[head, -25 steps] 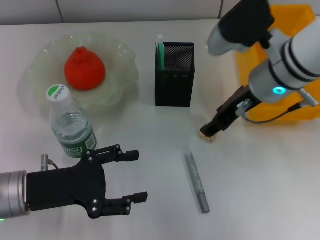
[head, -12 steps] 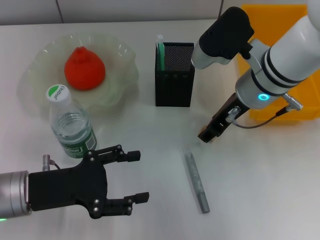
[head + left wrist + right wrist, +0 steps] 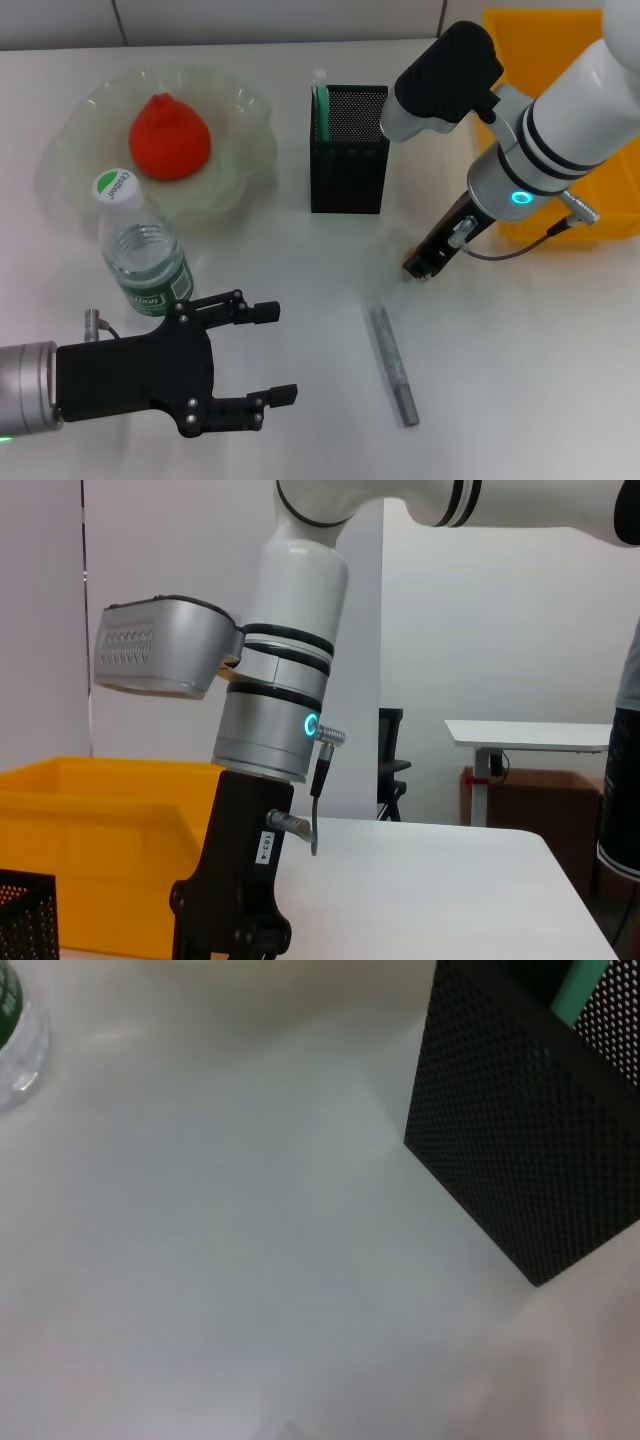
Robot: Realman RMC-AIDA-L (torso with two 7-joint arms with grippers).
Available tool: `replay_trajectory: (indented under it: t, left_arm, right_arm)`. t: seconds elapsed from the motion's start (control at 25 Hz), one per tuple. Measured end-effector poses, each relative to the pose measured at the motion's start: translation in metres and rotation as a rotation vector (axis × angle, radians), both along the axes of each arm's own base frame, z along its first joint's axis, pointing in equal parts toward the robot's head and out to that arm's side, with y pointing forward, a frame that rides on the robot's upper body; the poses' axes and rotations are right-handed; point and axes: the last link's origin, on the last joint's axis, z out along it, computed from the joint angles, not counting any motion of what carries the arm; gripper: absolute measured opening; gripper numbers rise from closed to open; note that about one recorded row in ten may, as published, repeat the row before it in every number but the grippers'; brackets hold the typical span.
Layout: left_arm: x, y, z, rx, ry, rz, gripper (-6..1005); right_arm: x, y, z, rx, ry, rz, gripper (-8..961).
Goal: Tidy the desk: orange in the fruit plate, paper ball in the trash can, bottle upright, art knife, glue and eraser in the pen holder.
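My right gripper (image 3: pixel 419 268) is just above the table, to the right of and nearer than the black mesh pen holder (image 3: pixel 349 150). Its fingers are half open and closing, and the eraser partly shows between them. It also shows in the left wrist view (image 3: pixel 232 942). A green stick (image 3: pixel 321 104) stands in the holder. The grey art knife (image 3: pixel 392 366) lies on the table nearer than the right gripper. The orange (image 3: pixel 168 136) sits in the glass fruit plate (image 3: pixel 243 110). The bottle (image 3: pixel 142 248) stands upright. My left gripper (image 3: pixel 285 352) is open and empty at the front left. No paper ball is in view.
A yellow bin (image 3: pixel 590 30) stands at the back right behind my right arm; it also shows in the left wrist view (image 3: pixel 90 820). The right wrist view shows the pen holder (image 3: pixel 520 1140) and the bottle's edge (image 3: pixel 14 1040).
My right arm has swung left towards the pen holder, its gripper tip staying near the same spot. The tan eraser that showed at its tip still partly shows. The left arm has not moved.
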Motion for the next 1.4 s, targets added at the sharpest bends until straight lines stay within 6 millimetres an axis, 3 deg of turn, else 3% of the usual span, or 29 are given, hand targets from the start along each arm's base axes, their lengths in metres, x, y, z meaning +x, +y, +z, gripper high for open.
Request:
replay_trajectory:
  t: [0.28,0.44,0.72,0.88,1.0,1.24,1.4]
  left_arm:
    - [-0.001,-0.001,0.001,0.000,0.002,0.002,788]
    - [-0.002,-0.002,0.001,-0.001,0.002,0.005,788]
    - [-0.002,-0.003,0.001,-0.004,0.002,0.005,788]
    - [-0.003,-0.004,0.000,-0.007,0.004,0.006,788]
    - [-0.003,-0.004,0.000,-0.008,0.003,0.006,788]
    - [-0.004,-0.006,0.000,-0.008,0.003,0.011,788]
    - [-0.004,-0.006,0.000,-0.008,0.002,0.012,788]
  right_arm:
    - [-0.002,-0.002,-0.001,-0.007,0.014,-0.004,238]
    - [-0.018,-0.008,0.013,-0.006,0.049,0.026,254]
    - [-0.075,-0.020,0.069,0.127,0.180,0.173,281]
    - [-0.093,-0.016,0.087,0.214,0.245,0.239,297]
    - [-0.093,0.000,0.085,0.261,0.271,0.241,309]
    - [-0.082,0.028,0.062,0.247,0.245,0.221,333]
    - [-0.079,0.034,0.055,0.244,0.238,0.220,348]
